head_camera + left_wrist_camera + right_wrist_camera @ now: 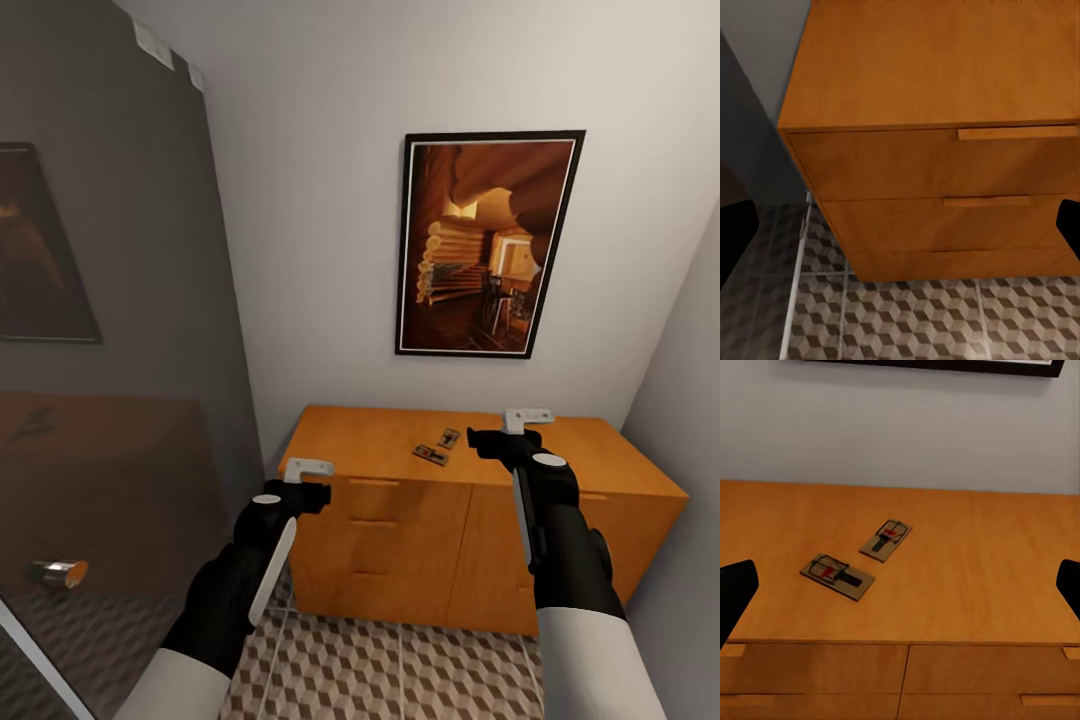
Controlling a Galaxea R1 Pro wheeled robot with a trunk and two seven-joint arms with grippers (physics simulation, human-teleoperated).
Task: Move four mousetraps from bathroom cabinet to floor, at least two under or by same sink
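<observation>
Standing against the pale wall, the cabinet [420, 545] is seen as a low, wide box of smooth orange-brown wood with flat drawer fronts and slim bar handles. Two mousetraps are counted on its top: small flat wooden rectangles with dark metal parts and a red mark, the nearer one [838, 576] lying just beside the farther one [886, 540], apart and at different angles. A dark-framed picture [487, 243] of a log interior is hung above them. A grey glossy panel [90, 330] is set along the left side. The bathroom floor [400, 670] is tiled in a brown, beige and white cube pattern. The left gripper [307, 468] is held before the drawer fronts and the right gripper [527, 417] above the cabinet top, right of the traps; both are spread wide, holding nothing.
</observation>
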